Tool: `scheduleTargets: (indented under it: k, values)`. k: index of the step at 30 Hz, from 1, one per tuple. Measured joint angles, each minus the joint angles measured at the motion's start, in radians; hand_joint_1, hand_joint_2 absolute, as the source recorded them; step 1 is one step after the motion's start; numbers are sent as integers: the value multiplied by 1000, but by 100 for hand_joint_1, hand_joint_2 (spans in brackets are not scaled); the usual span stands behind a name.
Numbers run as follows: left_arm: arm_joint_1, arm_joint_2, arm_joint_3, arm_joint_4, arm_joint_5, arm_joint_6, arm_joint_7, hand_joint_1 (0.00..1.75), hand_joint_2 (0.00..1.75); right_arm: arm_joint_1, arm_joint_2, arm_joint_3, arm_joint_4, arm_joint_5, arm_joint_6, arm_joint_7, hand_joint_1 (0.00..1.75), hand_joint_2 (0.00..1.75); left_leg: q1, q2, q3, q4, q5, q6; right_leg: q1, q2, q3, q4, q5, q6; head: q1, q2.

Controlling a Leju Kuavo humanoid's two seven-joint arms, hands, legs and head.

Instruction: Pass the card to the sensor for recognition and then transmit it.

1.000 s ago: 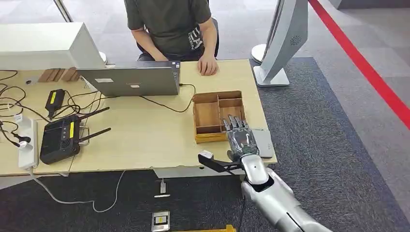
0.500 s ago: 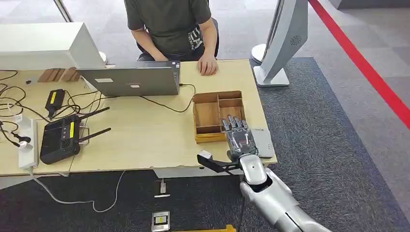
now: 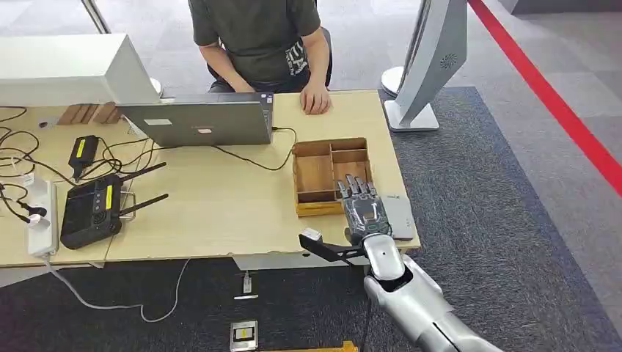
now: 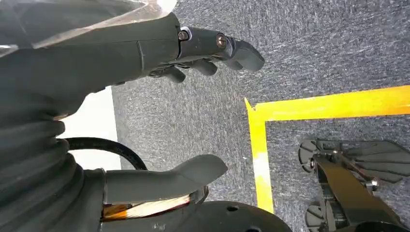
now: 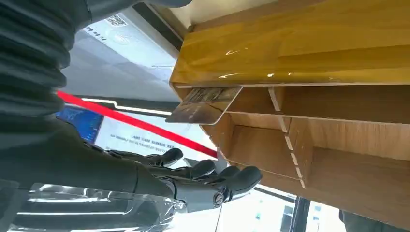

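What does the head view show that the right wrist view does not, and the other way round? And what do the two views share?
From the head view: the grey open laptop and the black box with two antennas. From the right wrist view: a thin printed card jutting out at the tray's edge. In both: the right hand, its fingers stretched out, at the brown wooden tray with compartments.

Light wooden tray [image 3: 314, 172], black controller [image 3: 89, 210] with yellow labels.
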Motion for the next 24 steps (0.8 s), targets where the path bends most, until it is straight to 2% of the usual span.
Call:
scheduleTargets:
  k: [4,5,6,7,17,24]
  values:
    - [0,0,0,0,0,0,0,0,175,0,0,0,0,-2,3,-2,0,175,0,0,0,0,0,0,0,0,0,0,0,0,0,0]
    - [0,0,0,0,0,0,0,0,175,-1,0,0,0,-3,5,-3,150,175,0,0,0,0,0,0,0,0,0,0,0,0,0,0]
    - [0,0,0,0,0,0,0,0,175,-1,0,0,0,-5,6,-3,150,175,0,0,0,0,0,0,0,0,0,0,0,0,0,0]
    - [0,0,0,0,0,0,1,0,175,-1,0,0,1,-6,10,-3,168,175,0,0,0,0,0,0,0,0,0,0,0,0,0,0]
    - [0,0,0,0,3,0,3,0,175,-3,2,1,21,-19,15,-16,148,175,0,0,0,0,0,0,0,0,0,0,0,0,0,0]
    - [0,0,0,0,3,0,3,0,175,-3,3,1,28,-25,13,-16,150,175,0,0,0,0,0,0,0,0,0,0,0,0,0,0]
